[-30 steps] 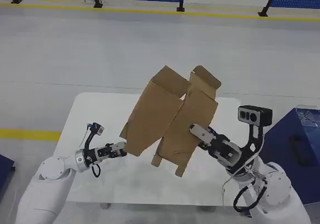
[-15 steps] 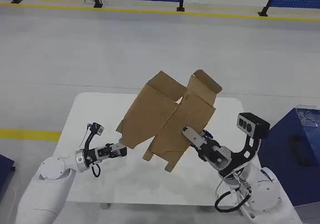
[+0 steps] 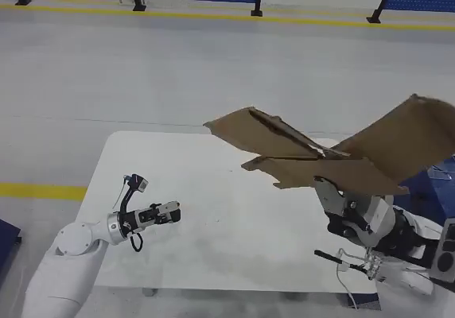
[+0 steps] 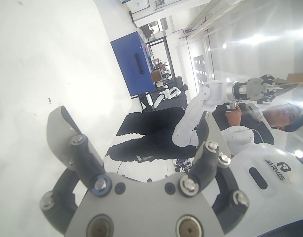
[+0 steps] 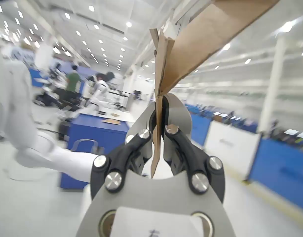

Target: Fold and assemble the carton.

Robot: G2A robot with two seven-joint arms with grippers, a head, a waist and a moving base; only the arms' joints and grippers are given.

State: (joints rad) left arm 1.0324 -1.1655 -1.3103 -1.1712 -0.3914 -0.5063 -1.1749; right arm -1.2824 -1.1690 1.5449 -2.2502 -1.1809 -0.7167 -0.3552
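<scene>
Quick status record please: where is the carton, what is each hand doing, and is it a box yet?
carton: cardboard, panels splayed apart, raised above the table on the right arm's side
right hand: shut on one edge of the carton, holding it up alone
left hand: open and empty, low over the table's other side, apart from the carton
assembly: not a box yet; panels and flaps unfolded
</scene>
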